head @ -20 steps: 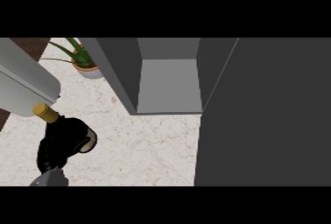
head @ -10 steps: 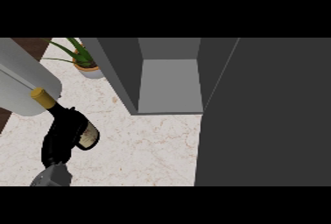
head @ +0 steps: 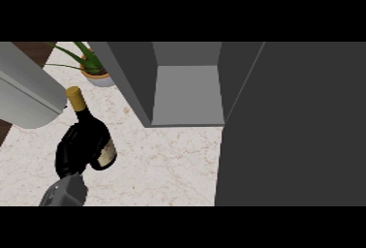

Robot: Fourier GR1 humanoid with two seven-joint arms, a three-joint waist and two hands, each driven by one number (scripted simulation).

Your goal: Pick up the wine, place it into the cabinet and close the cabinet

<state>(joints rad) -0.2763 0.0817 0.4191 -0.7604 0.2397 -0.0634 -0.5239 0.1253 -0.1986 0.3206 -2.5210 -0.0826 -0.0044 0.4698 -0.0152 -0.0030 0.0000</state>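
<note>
The wine bottle (head: pixel 91 130) is dark with a gold cap and a cream label. It shows at the lower left over the marble counter (head: pixel 172 164), its neck pointing toward the far side. My left hand (head: pixel 71 155) is curled round its lower body, and the grey forearm comes in from the bottom edge. The grey cabinet (head: pixel 187 92) stands open to the right of the bottle, with nothing showing inside. Its dark door (head: pixel 293 126) fills the right side of the view. My right hand is out of view.
A potted plant (head: pixel 91 68) stands at the back left beside the cabinet's left wall. A large grey rounded body (head: pixel 28 92) reaches in from the left edge, right beside the bottle's neck. Bare counter lies between the bottle and the cabinet front.
The bottle has come up and moved toward the far right in my left hand, so its neck and label now show more fully. The cabinet and door have not moved.
</note>
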